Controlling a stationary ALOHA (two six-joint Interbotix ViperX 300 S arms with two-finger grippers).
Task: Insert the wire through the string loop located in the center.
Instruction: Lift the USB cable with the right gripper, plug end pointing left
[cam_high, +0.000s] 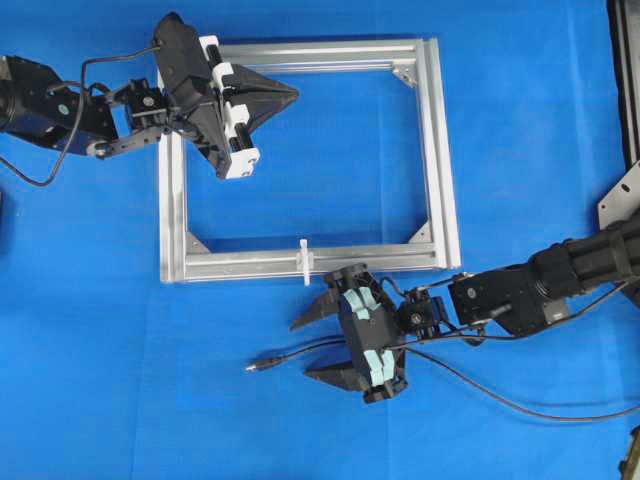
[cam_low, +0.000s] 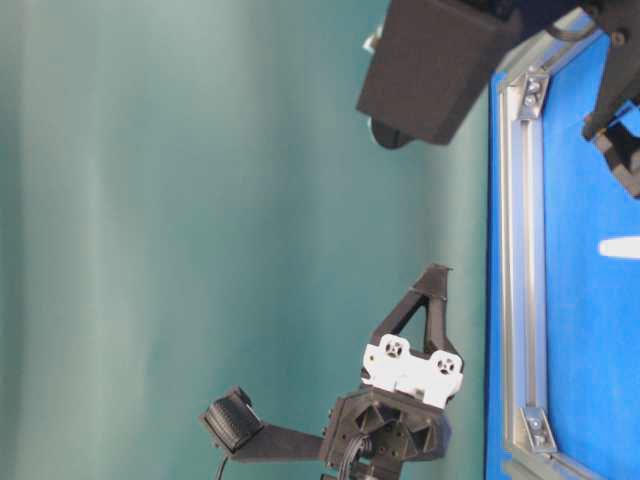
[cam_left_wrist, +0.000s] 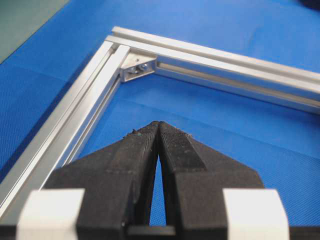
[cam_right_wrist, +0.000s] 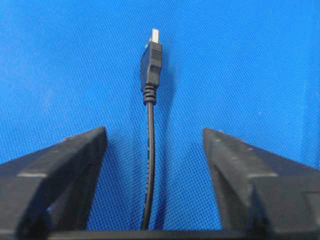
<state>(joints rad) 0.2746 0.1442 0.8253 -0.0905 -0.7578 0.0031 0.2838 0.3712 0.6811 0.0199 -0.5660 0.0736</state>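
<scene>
The wire (cam_high: 300, 353) is a thin black cable lying on the blue mat, its plug (cam_high: 262, 366) pointing left. My right gripper (cam_high: 312, 347) straddles it just behind the plug. In the right wrist view the wire (cam_right_wrist: 150, 150) runs up the gap between the fingers of the gripper (cam_right_wrist: 155, 137), touching neither; the jaws are open. The plug (cam_right_wrist: 151, 60) with its metal tip lies beyond the fingertips. The string loop (cam_high: 304, 262) stands white on the frame's near rail, just above the right gripper. My left gripper (cam_high: 293, 93) is shut and empty over the frame's far left part, its tips (cam_left_wrist: 159, 125) pressed together.
The silver aluminium frame (cam_high: 440, 150) lies flat on the blue mat, with brackets in its corners (cam_left_wrist: 137, 67). The wire trails off to the right edge (cam_high: 560, 412). In the table-level view the frame rail (cam_low: 515, 250) and the white loop (cam_low: 620, 247) show at the right.
</scene>
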